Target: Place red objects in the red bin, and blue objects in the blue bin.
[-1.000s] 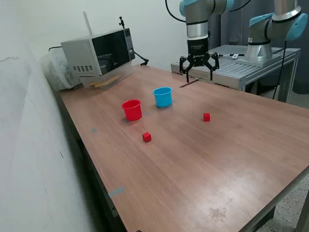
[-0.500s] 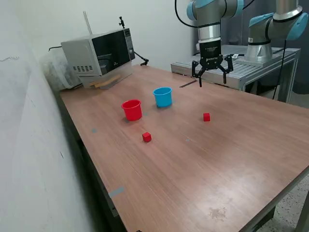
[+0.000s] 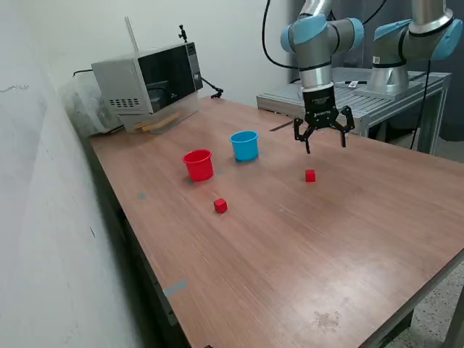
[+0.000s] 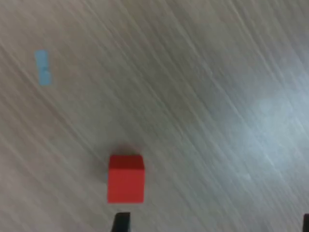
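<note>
Exterior view: I see my gripper hanging above the wooden table, jaws spread wide and holding nothing. It sits over bare wood, near one red cube, which lies on the table just below it in the picture and apart from it. A second red cube rests further toward the exterior view's left, near the red cup. The red cup stands upright, with the light blue cup upright just beside it on the exterior view's right; the two do not touch. I can make out no dark blue cubes on the table, and the cups' insides are not visible to me. A microwave occupies the far corner, and a second arm's base stands on a metal bench behind the table.

Wrist view: I see one red cube on the wood grain, slightly blurred, with a dark fingertip at the frame edge close by it, not touching. A small strip of blue tape lies well apart from the cube.
</note>
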